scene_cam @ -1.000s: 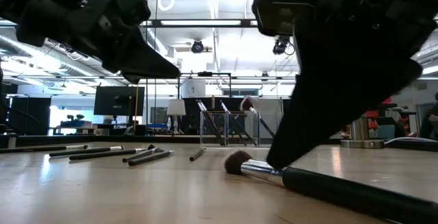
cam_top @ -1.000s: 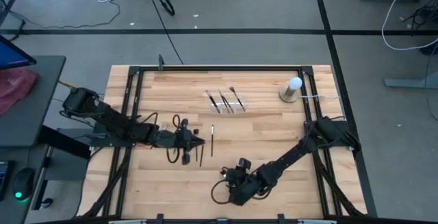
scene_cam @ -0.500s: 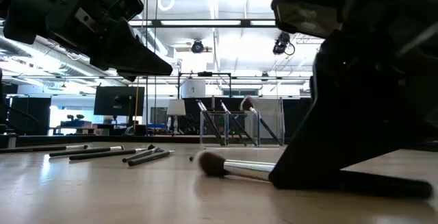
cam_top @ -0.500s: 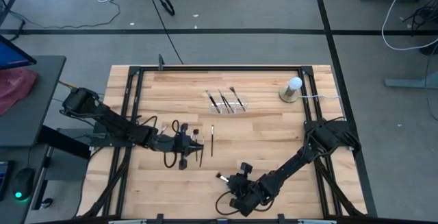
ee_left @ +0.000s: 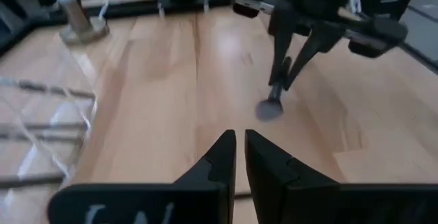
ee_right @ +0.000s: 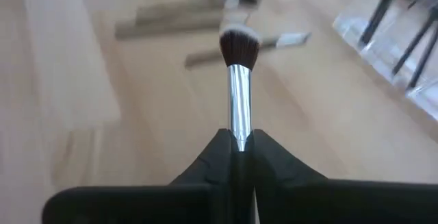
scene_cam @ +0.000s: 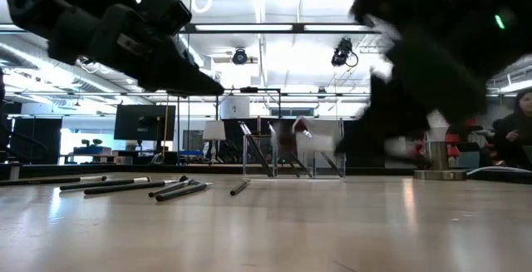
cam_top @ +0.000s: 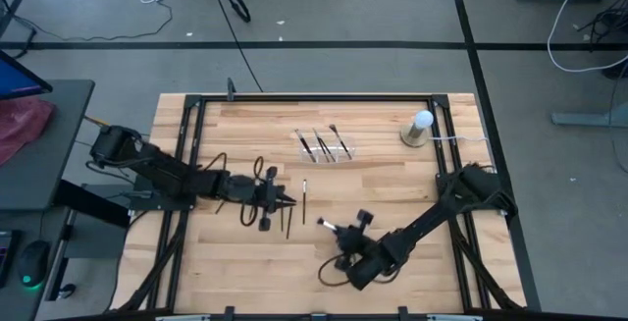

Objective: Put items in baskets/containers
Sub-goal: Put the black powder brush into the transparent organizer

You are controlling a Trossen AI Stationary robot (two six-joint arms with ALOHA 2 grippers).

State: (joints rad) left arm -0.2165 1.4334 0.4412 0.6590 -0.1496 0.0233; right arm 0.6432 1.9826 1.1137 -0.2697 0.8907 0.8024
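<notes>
**A few brushes filed, most left on the counter, one more in the air**

Seen from overhead, a wooden counter (cam_top: 392, 179) carries a clear tray (cam_top: 326, 146) near its far edge, beside a white ball on a tan base (cam_top: 419, 129). About three brushes lean inside the tray; its compartments cannot be told apart from here. A loose cluster of brushes (cam_top: 289, 221) lies near the middle, in front of the left arm, and one brush lies alone (cam_top: 304, 201) just beside them. So the job looks only partly done, with most brushes yet to be moved.

The right tool (cam_top: 340, 235) hovers over the near-middle of the counter, well short of the tray. Its fingers (ee_right: 274, 166) are pinched on the silver ferrule of a fluffy-tipped brush (ee_right: 239, 49), which sticks out forward, clear of the wood. This brush has yet to reach the tray.

The left tool (ee_left: 239, 157) hangs above the loose cluster. Its fingers are pressed nearly together with nothing between them.
</notes>
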